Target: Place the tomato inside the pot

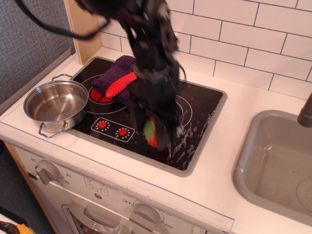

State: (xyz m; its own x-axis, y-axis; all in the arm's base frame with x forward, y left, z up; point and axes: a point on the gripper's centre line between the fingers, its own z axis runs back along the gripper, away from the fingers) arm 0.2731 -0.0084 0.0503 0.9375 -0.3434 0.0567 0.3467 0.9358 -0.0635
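tomato held above the hob, pot waiting at the left corner

the white counter [273, 95] runs the width of the view, backed by a white tiled wall [243, 39] and bounded on the left by a wooden upright [80, 34] beside a grey textured panel [24, 44]. a grey sink [275, 163] is sunk into the counter at the right, its near and right sides cut off by the picture edge. the black glass hob [200, 109] sits in a grey frame; its right half and front right corner are bare apart from reflections. the black robot arm [146, 53] comes down from the top edge over the middle of the hob, motion-blurred. the gripper [155, 130] points down, its fingers closed around the tomato [151, 132], which shows red with a green patch and hangs over the hob's front centre, just right of two red printed dials [112, 128]. the pot [56, 105] stands empty at the hob's front left corner, overlapping hob edge and counter, well apart from the tomato, with open hob between them. a purple cloth [117, 75] lies on the rear left burner with a red ribbed spoon handle [120, 84] on it. on the white oven front [97, 204] below, small print near the knobs [46, 170] reads "off" and "350"; other marks are too small to read.
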